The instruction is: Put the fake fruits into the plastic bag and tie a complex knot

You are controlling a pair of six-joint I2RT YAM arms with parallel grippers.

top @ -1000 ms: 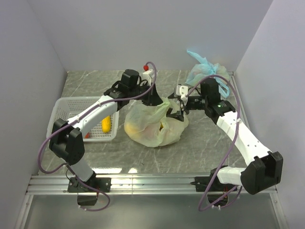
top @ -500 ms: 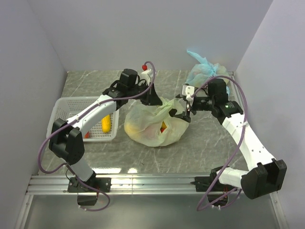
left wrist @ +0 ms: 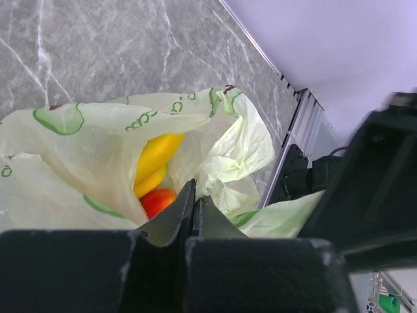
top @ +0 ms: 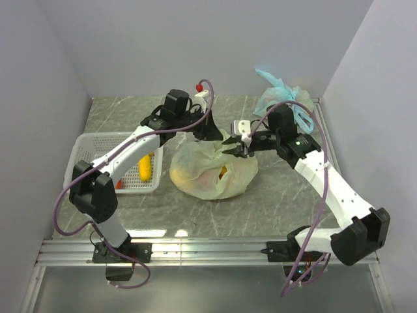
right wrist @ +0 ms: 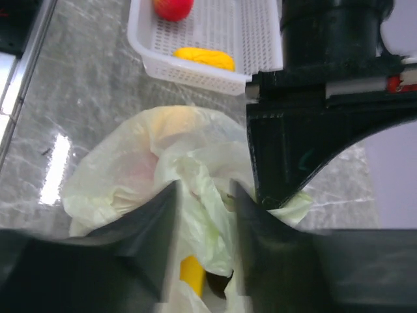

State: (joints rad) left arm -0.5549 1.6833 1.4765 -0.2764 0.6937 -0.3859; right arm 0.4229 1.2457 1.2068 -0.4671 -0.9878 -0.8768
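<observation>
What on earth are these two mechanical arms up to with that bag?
They are packing toy fruit into a pale green plastic bag. The left gripper pinches the rim, while the right gripper has its jaws apart around another fold. Some is inside; a yellow piece and a red one lie in the white basket.

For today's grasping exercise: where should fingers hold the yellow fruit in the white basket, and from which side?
Probably across its narrow middle, from above: the yellow fruit lies flat and elongated, and walls of the basket block sideways approaches.
</observation>
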